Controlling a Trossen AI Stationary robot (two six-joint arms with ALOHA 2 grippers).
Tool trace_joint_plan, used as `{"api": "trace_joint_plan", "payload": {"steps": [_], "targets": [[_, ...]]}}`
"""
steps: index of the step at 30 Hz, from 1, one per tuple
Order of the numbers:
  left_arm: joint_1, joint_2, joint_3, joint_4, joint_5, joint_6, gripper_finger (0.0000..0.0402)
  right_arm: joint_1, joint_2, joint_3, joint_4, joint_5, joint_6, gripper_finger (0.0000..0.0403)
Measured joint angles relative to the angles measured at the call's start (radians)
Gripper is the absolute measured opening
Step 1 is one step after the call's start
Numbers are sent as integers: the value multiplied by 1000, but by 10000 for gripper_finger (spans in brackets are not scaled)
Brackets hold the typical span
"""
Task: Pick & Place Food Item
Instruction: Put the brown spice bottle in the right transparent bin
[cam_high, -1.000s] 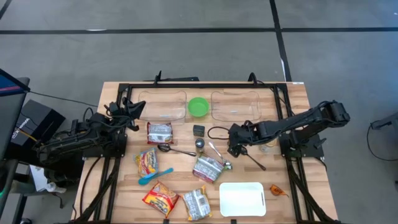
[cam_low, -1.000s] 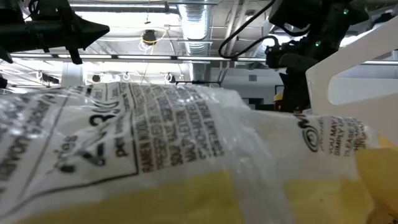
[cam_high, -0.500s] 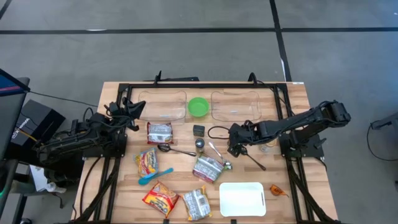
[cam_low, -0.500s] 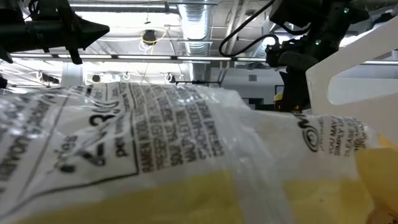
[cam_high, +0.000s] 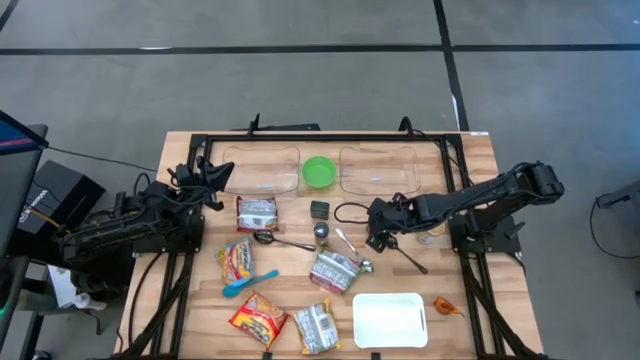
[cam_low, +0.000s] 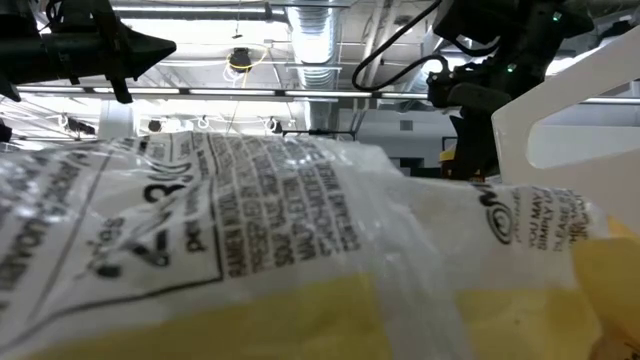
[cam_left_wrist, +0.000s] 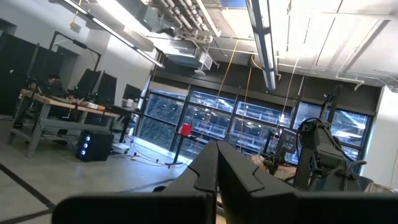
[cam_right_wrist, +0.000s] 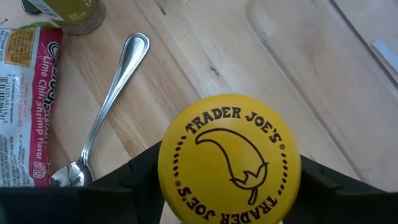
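Near table centre, right gripper (cam_high: 377, 240) reaches in low from the right side, arm stretched across the wood and wrist angled down. Right wrist view: its dark fingers (cam_right_wrist: 134, 171) stand on either side of a yellow-lidded "Trader Joe's" jar (cam_right_wrist: 229, 158), lid facing the camera; jaws part-open, close around the lid, whether they press on it cannot be told. A spoon (cam_right_wrist: 106, 109) lies just beside the jar, a lime chili shrimp packet (cam_right_wrist: 25, 106) further over.

Left gripper (cam_high: 213, 172) waits at the table's left edge, arm folded back, fingers (cam_left_wrist: 214, 171) pressed together, empty, pointing out toward the room.
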Motion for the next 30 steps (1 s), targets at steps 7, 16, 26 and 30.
{"api": "trace_joint_plan", "payload": {"steps": [7,16,26,30], "targets": [[0,0,0,0,0,0,0,0,0,0,3,2,-2,207],[0,0,0,0,0,0,0,0,0,0,3,2,-2,208],[0,0,0,0,0,0,0,0,0,0,4,0,-23,208],[0,0,0,0,0,0,0,7,1,38,-21,-8,-43,208]]}}
